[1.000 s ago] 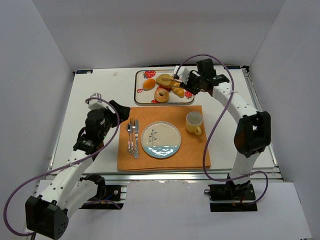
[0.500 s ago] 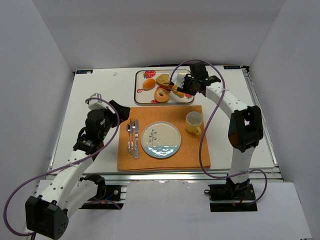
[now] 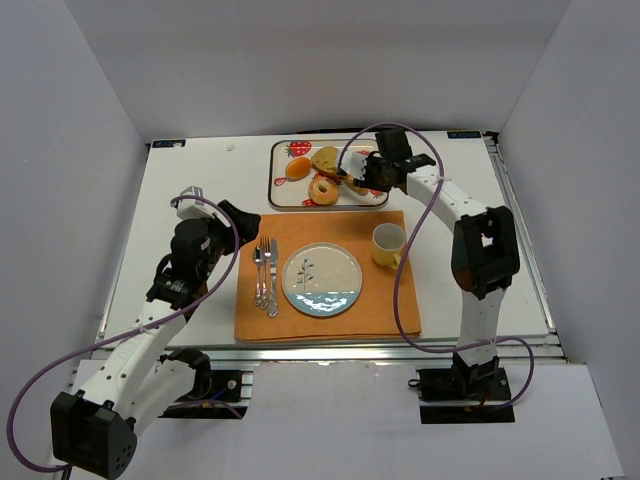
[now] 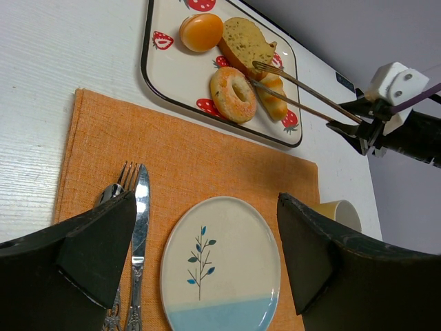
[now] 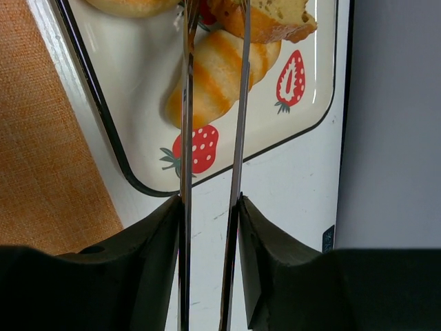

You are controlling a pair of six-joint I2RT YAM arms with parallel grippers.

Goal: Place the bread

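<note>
The bread slice (image 3: 326,158) lies on the strawberry tray (image 3: 275,190) at the back, next to a croissant (image 3: 357,184), a donut (image 3: 323,190) and an orange bun (image 3: 298,168). My right gripper (image 3: 375,172) is shut on metal tongs (image 4: 296,93) that reach over the tray. The tongs' arms are apart; one tip rests at the bread slice (image 4: 244,43), the other lies between the donut (image 4: 233,94) and the croissant (image 4: 272,100). In the right wrist view the arms (image 5: 186,138) straddle the croissant (image 5: 213,72). My left gripper (image 4: 207,248) is open and empty above the left edge of the placemat.
An orange placemat (image 3: 330,320) holds the plate (image 3: 322,280), a fork, spoon and knife (image 3: 265,275) to its left and a yellow cup (image 3: 388,244) to its right. White walls enclose the table on three sides.
My right gripper has moved left and lower toward the tray, bringing the tongs' tips over the croissant to the bread slice. The left arm has not moved.
</note>
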